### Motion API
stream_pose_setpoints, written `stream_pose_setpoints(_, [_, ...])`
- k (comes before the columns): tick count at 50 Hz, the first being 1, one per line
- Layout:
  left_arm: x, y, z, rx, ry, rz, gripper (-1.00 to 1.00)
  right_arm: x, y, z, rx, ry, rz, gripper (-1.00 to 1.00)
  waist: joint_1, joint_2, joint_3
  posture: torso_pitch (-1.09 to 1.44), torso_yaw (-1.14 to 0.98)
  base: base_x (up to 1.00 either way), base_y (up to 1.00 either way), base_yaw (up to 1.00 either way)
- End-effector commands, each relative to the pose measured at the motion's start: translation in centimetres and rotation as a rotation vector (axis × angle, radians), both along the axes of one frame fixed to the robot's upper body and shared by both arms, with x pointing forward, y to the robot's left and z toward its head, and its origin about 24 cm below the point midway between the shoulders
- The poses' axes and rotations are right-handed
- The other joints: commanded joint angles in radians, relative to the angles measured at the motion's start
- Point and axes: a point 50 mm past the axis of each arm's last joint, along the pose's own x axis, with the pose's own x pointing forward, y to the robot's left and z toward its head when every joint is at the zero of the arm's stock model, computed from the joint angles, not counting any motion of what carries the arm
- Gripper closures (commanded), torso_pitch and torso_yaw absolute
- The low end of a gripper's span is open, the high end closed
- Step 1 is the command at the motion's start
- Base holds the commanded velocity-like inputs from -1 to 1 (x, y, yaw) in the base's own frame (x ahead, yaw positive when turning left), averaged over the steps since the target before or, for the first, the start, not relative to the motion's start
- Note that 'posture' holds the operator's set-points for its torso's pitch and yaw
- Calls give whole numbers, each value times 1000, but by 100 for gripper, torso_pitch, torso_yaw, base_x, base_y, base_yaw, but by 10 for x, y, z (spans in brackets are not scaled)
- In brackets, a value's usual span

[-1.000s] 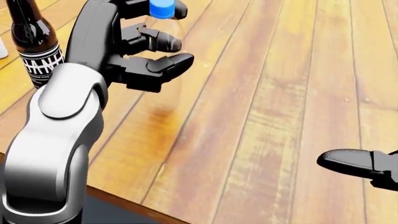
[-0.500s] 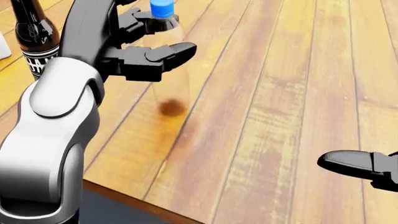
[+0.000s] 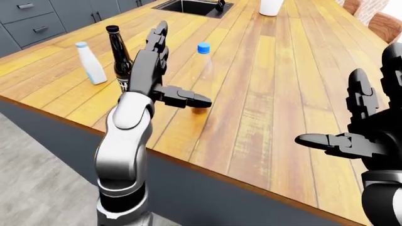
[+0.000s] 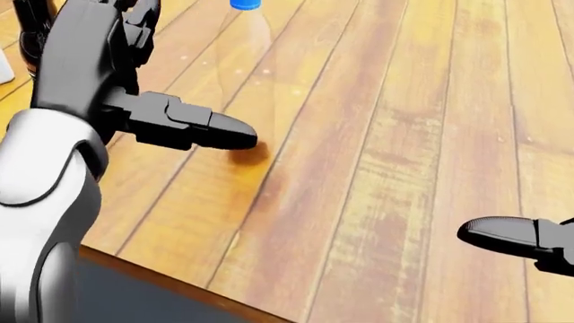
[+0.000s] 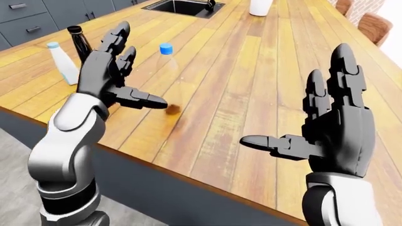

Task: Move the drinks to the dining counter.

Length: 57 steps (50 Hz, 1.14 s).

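A clear water bottle with a blue cap (image 3: 204, 70) stands upright on the wooden counter (image 3: 276, 94). My left hand (image 5: 144, 76) is open just to its left, with the fingers spread upward and the thumb (image 4: 210, 131) pointing toward the bottle's base; nothing is held. A dark beer bottle with a black label (image 3: 117, 52) stands further left, partly hidden behind that hand. Left of it is a white bottle with a pale blue cap (image 3: 91, 67). My right hand (image 5: 295, 99) hovers open over the counter's right side, holding nothing.
A sink (image 3: 188, 5) and a white container (image 3: 271, 5) are at the counter's top end. Grey cabinets (image 3: 37, 23) stand at upper left and brown chairs (image 3: 384, 24) at upper right. The counter's near edge (image 3: 207, 169) runs diagonally below my hands.
My left hand's fingers, which were curled round the clear bottle, have spread open and drawn back to the left. The bottle stands free. The right hand has not moved.
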Motion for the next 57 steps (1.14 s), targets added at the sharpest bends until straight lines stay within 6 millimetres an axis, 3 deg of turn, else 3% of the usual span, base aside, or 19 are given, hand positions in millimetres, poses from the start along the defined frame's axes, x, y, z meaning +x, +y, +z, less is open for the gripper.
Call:
stream_pose_setpoints(1, [-12,1,19,-11,-96,-7,-100,-5,-1,11,-18,-69,-6,-100,0,-1,-22,0,0,0,0,0])
stream_pose_setpoints(20, [-83,28,31,-40,-193,7,-100,-27,-24,28,-7,-118,-48,-100,0,1,-7,0,0,0,0,0])
stream_pose_setpoints(27, [-102,68,35,-68,-239,82,-100,-58,-49,45,22,-198,-129,-100,0,10,3,0,0,0,0,0])
stream_pose_setpoints(36, [-150,95,55,-107,-357,191,-100,-121,-80,39,63,-263,-242,-100,-6,26,25,0,0,0,0,0])
stream_pose_setpoints(39, [-160,110,55,-160,-420,281,-100,-141,-83,39,62,-290,-288,-100,-4,34,29,0,0,0,0,0])
stream_pose_setpoints(44, [-165,121,44,-170,-464,346,-100,-154,-91,43,53,-327,-330,-100,-5,44,34,0,0,0,0,0])
stream_pose_setpoints(46, [-171,127,43,-183,-478,377,-100,-159,-100,46,46,-340,-351,-100,-6,43,31,0,0,0,0,0])
stream_pose_setpoints(52, [-182,143,33,-166,-487,438,-100,-187,-153,41,86,-348,-466,-100,-7,38,34,0,0,0,0,0])
stream_pose_setpoints(57, [-186,149,22,-156,-483,468,-100,-201,-172,31,94,-340,-520,-100,-5,35,31,0,0,0,0,0])
